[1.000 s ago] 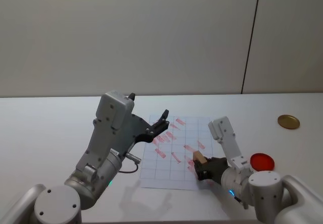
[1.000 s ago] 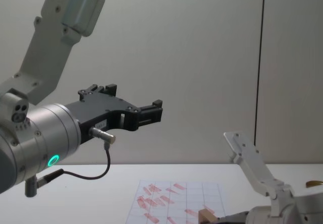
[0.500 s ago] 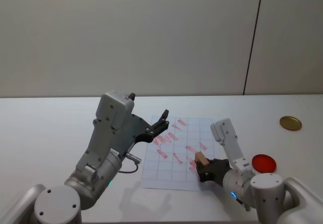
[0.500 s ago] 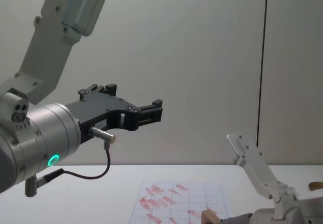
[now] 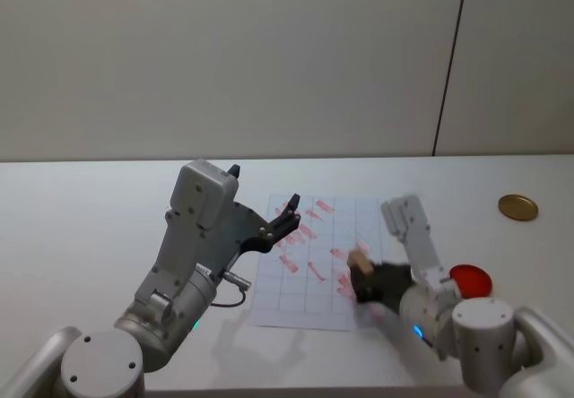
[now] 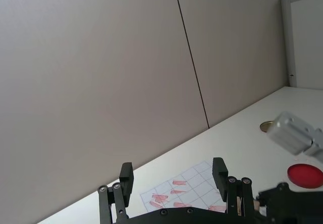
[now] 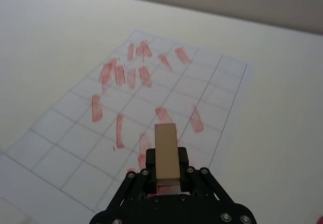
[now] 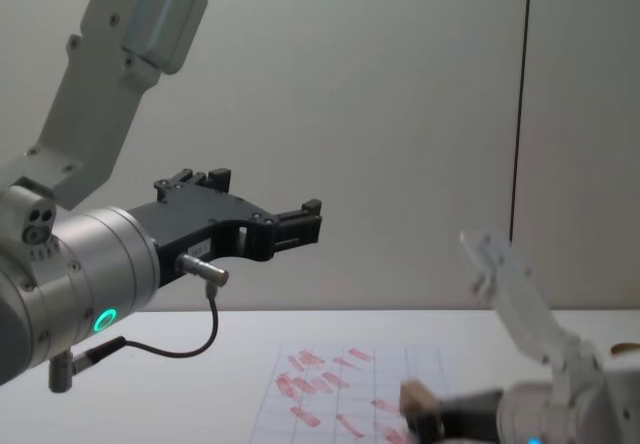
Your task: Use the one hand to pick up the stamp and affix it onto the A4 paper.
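My right gripper (image 5: 366, 281) is shut on the stamp (image 5: 359, 260), a small tan wooden block that stands up between its black fingers. The right wrist view has the stamp (image 7: 166, 151) in my right gripper (image 7: 166, 177) over red marks near one edge of the A4 paper (image 7: 75, 123). The chest view puts the stamp (image 8: 413, 397) low at the right, above the A4 paper (image 8: 330, 409). That white gridded sheet (image 5: 300, 299) lies at the table's middle. My left gripper (image 5: 289, 211) hangs open above the sheet's left side, raised high in the chest view (image 8: 300, 222).
A red round pad (image 5: 470, 278) lies right of the paper, close behind my right arm. A gold disc (image 5: 518, 207) sits farther back at the right. The left wrist view takes in the pad (image 6: 305, 174) and the disc (image 6: 266, 126). White table (image 5: 81, 228) stretches left of the paper.
My right gripper has risen with the stamp still in it, moving slightly toward the far side. The left arm has stayed where it was.
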